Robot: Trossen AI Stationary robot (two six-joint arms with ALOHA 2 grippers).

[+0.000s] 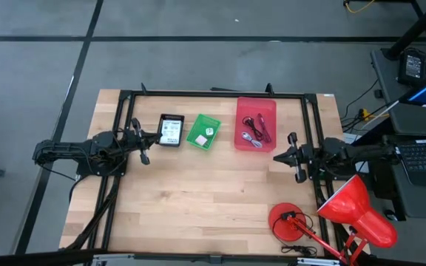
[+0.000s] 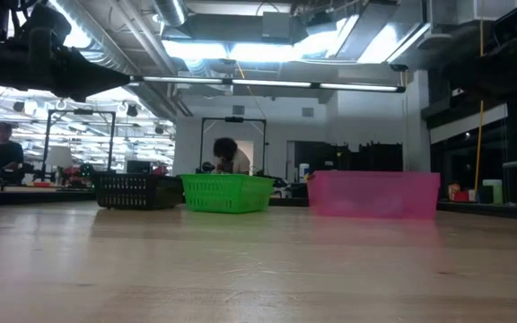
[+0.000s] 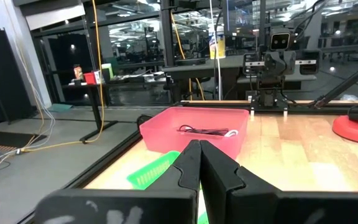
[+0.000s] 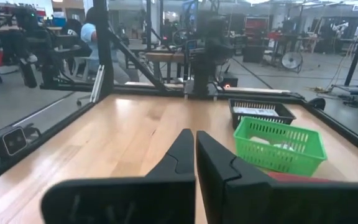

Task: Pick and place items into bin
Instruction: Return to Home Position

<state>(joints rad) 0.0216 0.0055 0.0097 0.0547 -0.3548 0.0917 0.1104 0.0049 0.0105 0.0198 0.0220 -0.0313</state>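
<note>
The left pincer (image 3: 199, 163) at the bench's left edge and the right pincer (image 4: 195, 155) at its right edge each have fingers pressed together, holding nothing. Along the far edge, the black bin (image 1: 160, 131) holds a white printed packet (image 1: 171, 131), the green bin (image 1: 196, 139) a white piece (image 1: 208, 131), and the red bin (image 1: 256, 107) the cords (image 1: 254, 135).

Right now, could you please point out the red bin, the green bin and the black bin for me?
red bin (image 2: 373, 195), low view, front wall.
green bin (image 2: 227, 193), low view, front wall.
black bin (image 2: 135, 191), low view, front wall.
</note>
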